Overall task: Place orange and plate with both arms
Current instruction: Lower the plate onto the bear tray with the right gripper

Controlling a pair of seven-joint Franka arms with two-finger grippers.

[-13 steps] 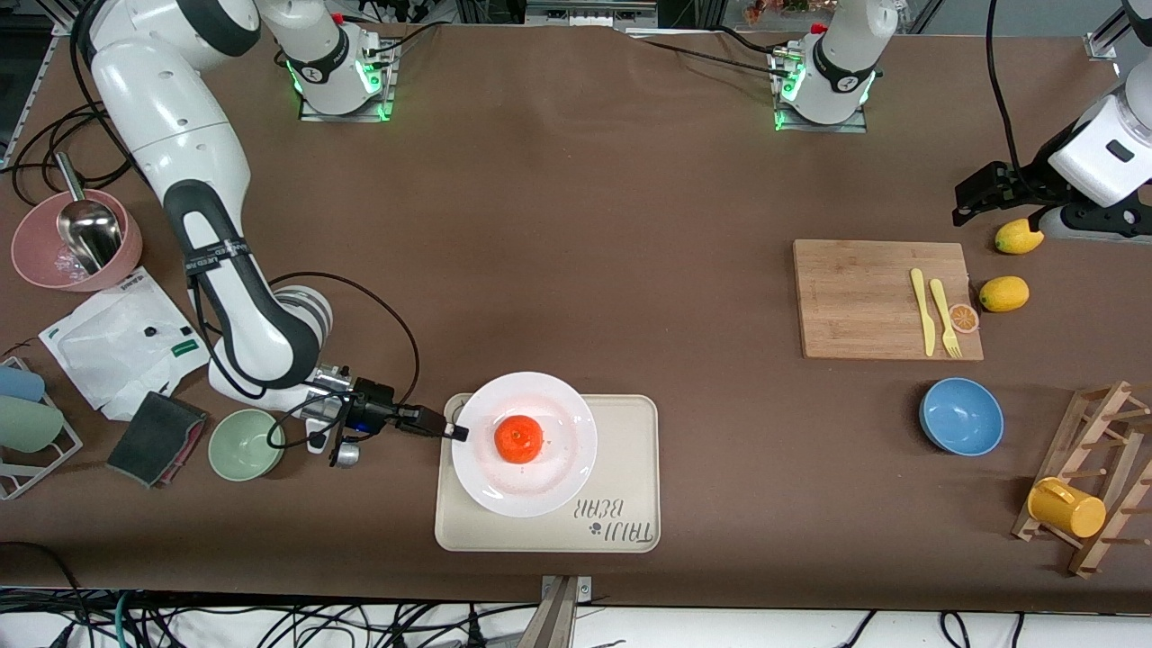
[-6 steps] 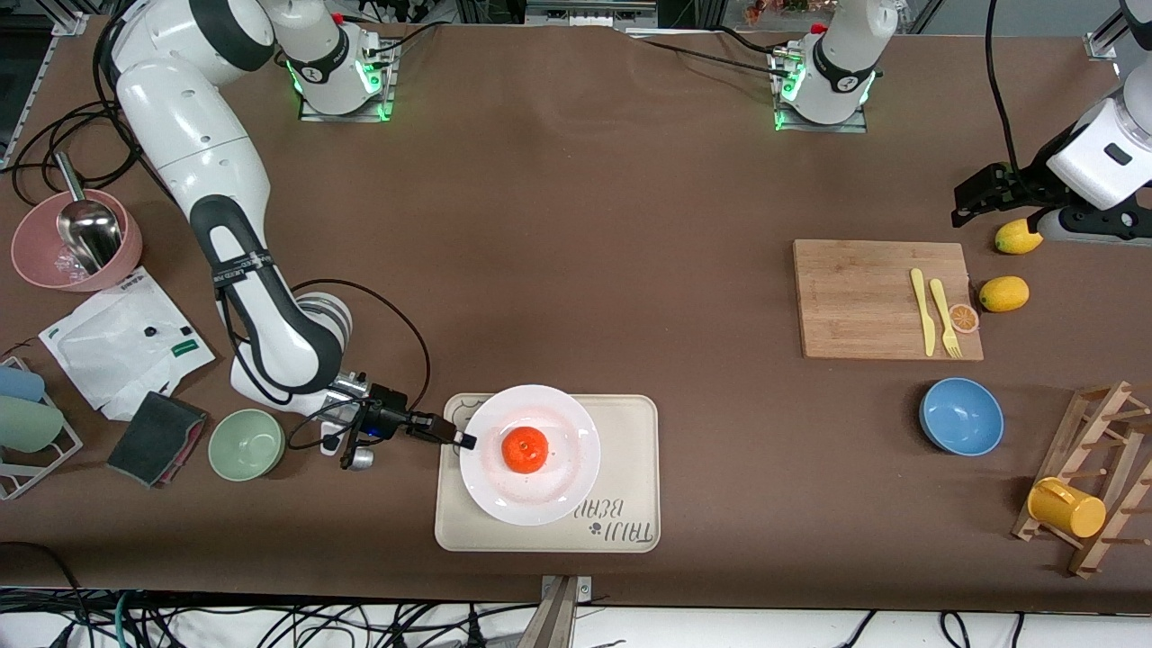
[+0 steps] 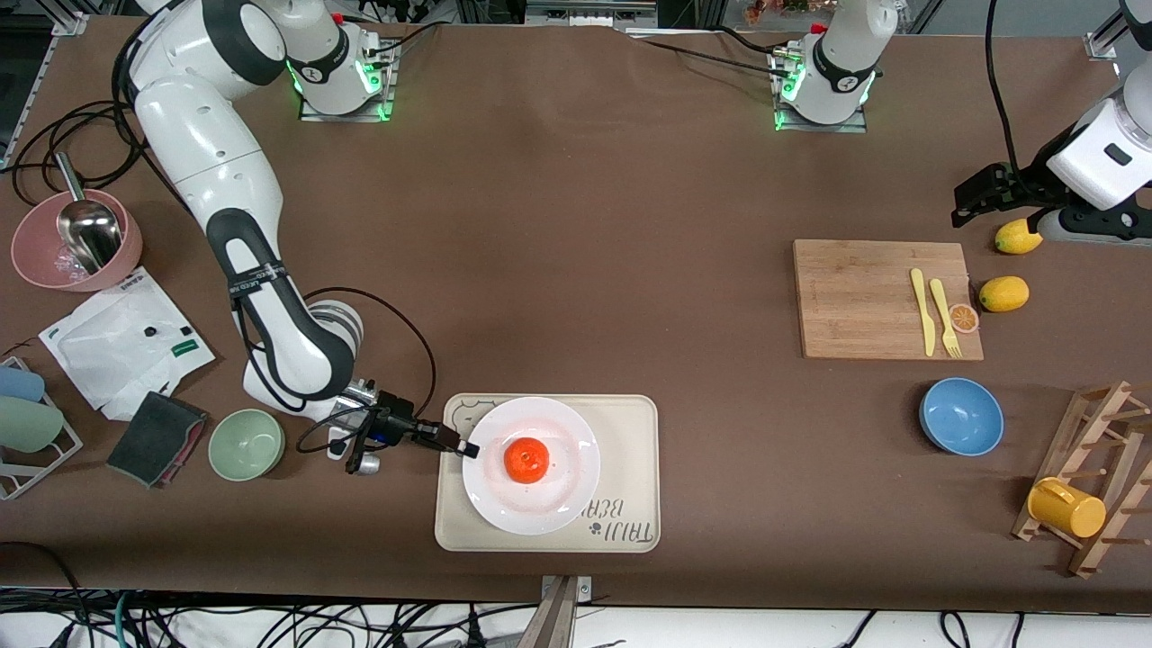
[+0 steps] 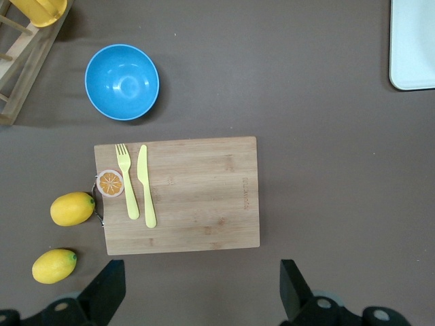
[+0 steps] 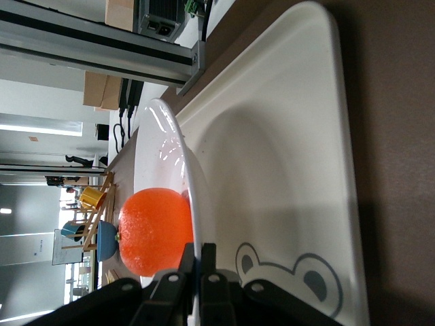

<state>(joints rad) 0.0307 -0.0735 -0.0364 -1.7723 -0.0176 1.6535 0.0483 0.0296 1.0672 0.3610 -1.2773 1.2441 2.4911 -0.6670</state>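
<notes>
The right gripper reaches in low from the right arm's end of the tabletop, and its jaws are pinched closed on the rim of the plate; in the right wrist view the two jaws meet on the thin white edge with no gap showing. The plate carries the orange near its centre, and it sits over the tray, the cream tray with the bear print. From the right wrist view the plate's rim appears lifted clear of the tray floor, so the plate is judged to be held just above the tray, not yet fully set down. The relation that governs the coming move: the plate extends straight out from the jaws toward the tray's middle, so lowering and then opening the jaws should seat it. The orange could roll if the plate tilts. The left gripper waits with its jaws spread wide and holding nothing, above the tabletop beside the cutting board, well apart from the plate.
</notes>
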